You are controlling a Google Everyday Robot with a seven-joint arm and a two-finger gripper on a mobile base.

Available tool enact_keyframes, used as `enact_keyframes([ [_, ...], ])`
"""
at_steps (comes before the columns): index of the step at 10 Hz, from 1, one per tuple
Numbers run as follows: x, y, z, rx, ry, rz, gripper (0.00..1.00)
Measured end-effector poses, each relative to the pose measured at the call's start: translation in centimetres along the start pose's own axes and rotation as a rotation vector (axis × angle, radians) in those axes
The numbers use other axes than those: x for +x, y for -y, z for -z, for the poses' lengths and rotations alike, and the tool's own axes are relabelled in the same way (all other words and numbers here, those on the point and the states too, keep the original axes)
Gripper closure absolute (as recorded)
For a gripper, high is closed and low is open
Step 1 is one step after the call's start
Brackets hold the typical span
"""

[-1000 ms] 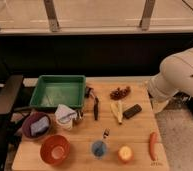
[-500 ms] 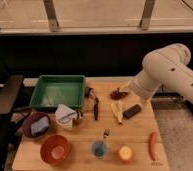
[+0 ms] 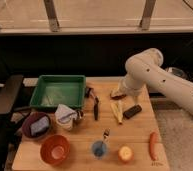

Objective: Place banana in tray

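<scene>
Front row: an orange bowl [image 3: 55, 149], a blue cup [image 3: 98, 148] with a fork [image 3: 105, 134] leaning at it, a round yellow fruit [image 3: 125, 153] and an orange-red stick [image 3: 153, 145] line the near edge of the table [image 3: 140, 131].
Left middle: a purple bowl [image 3: 37, 125] sits beside a white cup [image 3: 66, 116].
Banana: the banana [image 3: 117, 112] lies flat right of the table's centre, on the bare wood, well apart from the tray.
Beside it: a black block [image 3: 132, 111] sits just to its right, and a black tool [image 3: 96, 107] lies near its left.
In the way: the tool lies between banana and tray.
Tray: the tray [image 3: 58, 91] stands at the back left, long side toward the camera.
Gripper: the gripper [image 3: 121, 93] hangs at the back of the table, just beyond the banana's far end, over a dark reddish thing [image 3: 116, 95]. Its grip is open and empty; how far open cannot be made out.
Arm: the white arm [image 3: 165, 82] reaches in from the right.
</scene>
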Motion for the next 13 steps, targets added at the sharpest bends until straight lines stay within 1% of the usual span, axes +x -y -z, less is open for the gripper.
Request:
enact_keyframes([
  [4,-0.1,0.1,0.0,0.002,-0.005,0.012,0.28],
  [5,-0.2,0.1,0.0,-0.012,-0.017,0.034,0.28],
  [6,-0.4,0.6,-0.4,-0.044,-0.022,0.096,0.28],
  [7,-0.7,0.7,-1.3,-0.053,-0.024,0.120,0.28],
  [8,-0.7,0.4,-2.3,-0.061,-0.029,0.119,0.28],
  [10,-0.9,0.8,-4.8,-0.095,-0.035,0.126,0.28],
  [11,-0.6,0.3,-5.5,-0.121,-0.045,0.115,0.28],
  [13,0.2,-0.4,-6.8,-0.134,-0.059,0.084,0.28],
])
